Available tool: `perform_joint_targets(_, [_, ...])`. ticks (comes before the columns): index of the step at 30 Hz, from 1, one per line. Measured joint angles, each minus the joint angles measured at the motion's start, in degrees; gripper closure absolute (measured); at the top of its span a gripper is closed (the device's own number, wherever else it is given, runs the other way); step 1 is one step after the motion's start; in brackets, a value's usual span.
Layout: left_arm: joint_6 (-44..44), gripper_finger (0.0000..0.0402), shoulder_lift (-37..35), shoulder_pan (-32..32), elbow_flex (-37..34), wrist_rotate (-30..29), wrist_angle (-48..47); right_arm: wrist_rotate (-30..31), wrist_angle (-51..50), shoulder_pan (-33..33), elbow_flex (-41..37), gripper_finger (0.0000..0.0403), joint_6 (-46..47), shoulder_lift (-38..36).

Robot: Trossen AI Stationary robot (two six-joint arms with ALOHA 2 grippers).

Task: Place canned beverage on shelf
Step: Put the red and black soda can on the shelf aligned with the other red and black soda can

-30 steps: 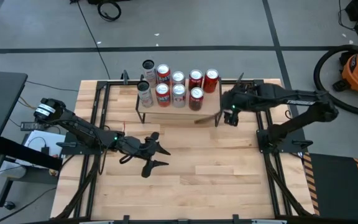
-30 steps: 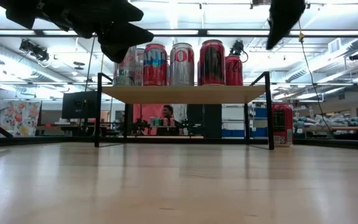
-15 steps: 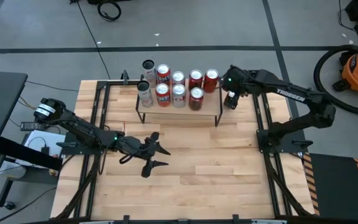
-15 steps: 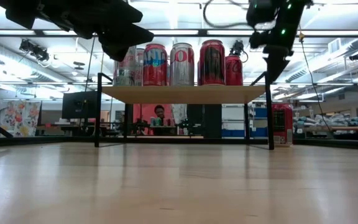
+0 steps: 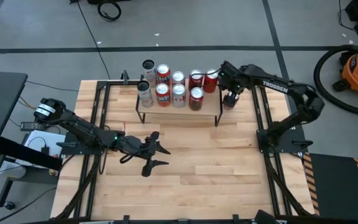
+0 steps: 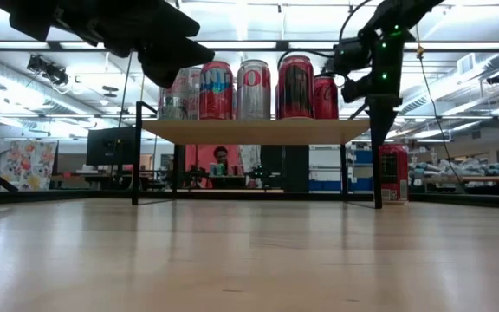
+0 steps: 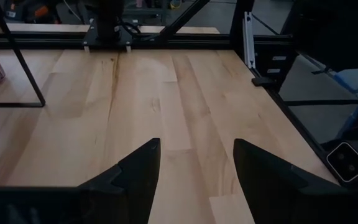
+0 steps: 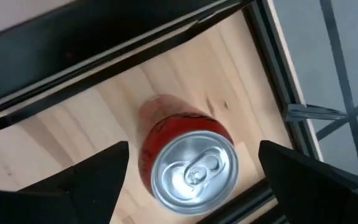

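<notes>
High view: the right pincer (image 5: 230, 98) hangs over a red can (image 5: 229, 101) standing upright on the table (image 5: 185, 168) just off the shelf's (image 5: 207, 114) 3 o'clock end, outside its black leg. From the right wrist view the can (image 8: 188, 163) sits squarely between the two dark fingers (image 8: 98, 171), which stand wide apart with bare wood showing on both sides and nothing touching its wall. That spread and the straight-down aim suggest a descent to take the can by its sides, so it can stay upright for the lift.

Nine cans (image 5: 178, 87) already crowd the shelf toward 12 o'clock, in two rows, leaving bare board along the 6 o'clock edge and at the 3 o'clock end. The open room for a tenth looks to be there. In the low view the can (image 6: 393, 173) stands on the table beyond the shelf's (image 6: 258, 130) leg, and the lift must clear the board's edge before moving in; the outermost shelf can (image 6: 324, 97) is the one most likely to be knocked.

The table's black frame rail runs just beside the can at 3 o'clock, so that finger has little margin.

The left pincer (image 5: 155, 154) waits at mid-table toward 7 o'clock, fingers apart and empty, well clear of the shelf.
</notes>
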Motion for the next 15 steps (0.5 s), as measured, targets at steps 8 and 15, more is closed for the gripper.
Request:
perform_joint_targets(8, [-0.73, 0.0189, 0.00, -0.07, 0.00, 0.02, -0.57, -0.73, 0.49, -2.92, 0.03, 0.0033, -0.52, -0.93])
perform_joint_targets(15, [-1.98, 0.0189, 0.00, -0.37, 0.00, 0.02, -0.78, -3.62, 2.66, -4.78, -2.38, 0.0033, 2.47, -1.43])
